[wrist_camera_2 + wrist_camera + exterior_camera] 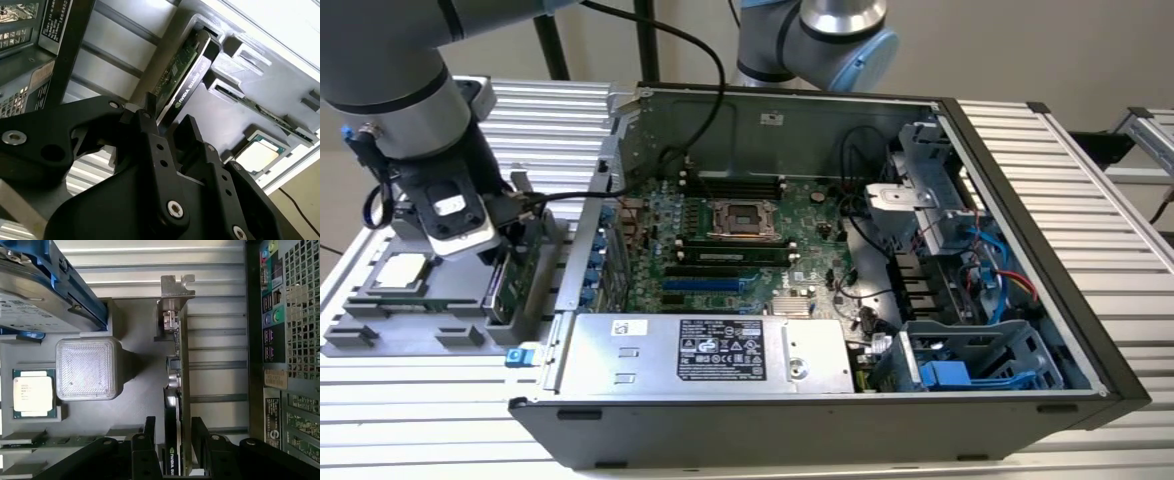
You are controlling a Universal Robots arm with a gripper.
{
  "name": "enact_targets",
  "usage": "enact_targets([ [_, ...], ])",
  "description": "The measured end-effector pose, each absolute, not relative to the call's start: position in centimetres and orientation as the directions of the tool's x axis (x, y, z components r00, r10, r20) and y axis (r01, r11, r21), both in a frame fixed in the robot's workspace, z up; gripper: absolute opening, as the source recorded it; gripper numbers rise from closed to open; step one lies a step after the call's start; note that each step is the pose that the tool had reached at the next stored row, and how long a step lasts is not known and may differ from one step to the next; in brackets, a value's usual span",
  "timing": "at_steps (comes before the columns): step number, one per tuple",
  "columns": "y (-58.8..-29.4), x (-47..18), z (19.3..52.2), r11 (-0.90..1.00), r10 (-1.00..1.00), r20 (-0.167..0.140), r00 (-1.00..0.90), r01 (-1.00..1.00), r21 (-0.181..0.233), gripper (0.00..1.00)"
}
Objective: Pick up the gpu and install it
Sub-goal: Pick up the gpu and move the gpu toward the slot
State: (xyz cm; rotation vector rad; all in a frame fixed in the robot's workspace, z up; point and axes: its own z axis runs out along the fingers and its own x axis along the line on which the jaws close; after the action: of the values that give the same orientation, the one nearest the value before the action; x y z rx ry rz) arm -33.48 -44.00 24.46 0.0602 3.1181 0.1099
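Two black fingers (149, 426) of the gripper (173, 422) stand apart on either side of the gpu (176, 382) in the first wrist view. A gap shows on the cooler side; on the other side I cannot tell whether the finger touches the board. The gpu stands on its long edge in a slot of a grey holder (140, 385), its metal bracket at one end.

The second wrist view shows the same straddle, with the gripper (168, 112) over the middle of the gpu (187, 82), green board on one face and black cooler on the other.

At the exterior view's left, the gripper (467, 240) hangs over the holder (400, 335) on the slatted tabletop (1067, 150), and the gpu (503, 285) stands upright just beside the open computer case (854, 420). A square processor chip (403, 270) lies flat in the holder near the gpu, apart from it.
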Motion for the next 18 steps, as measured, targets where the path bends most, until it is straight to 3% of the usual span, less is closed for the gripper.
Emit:
enact_targets([
  [18,-43.94,-33.48,24.19,0.997,0.031,-0.024,-0.999,0.029,0.071,0.00],
])
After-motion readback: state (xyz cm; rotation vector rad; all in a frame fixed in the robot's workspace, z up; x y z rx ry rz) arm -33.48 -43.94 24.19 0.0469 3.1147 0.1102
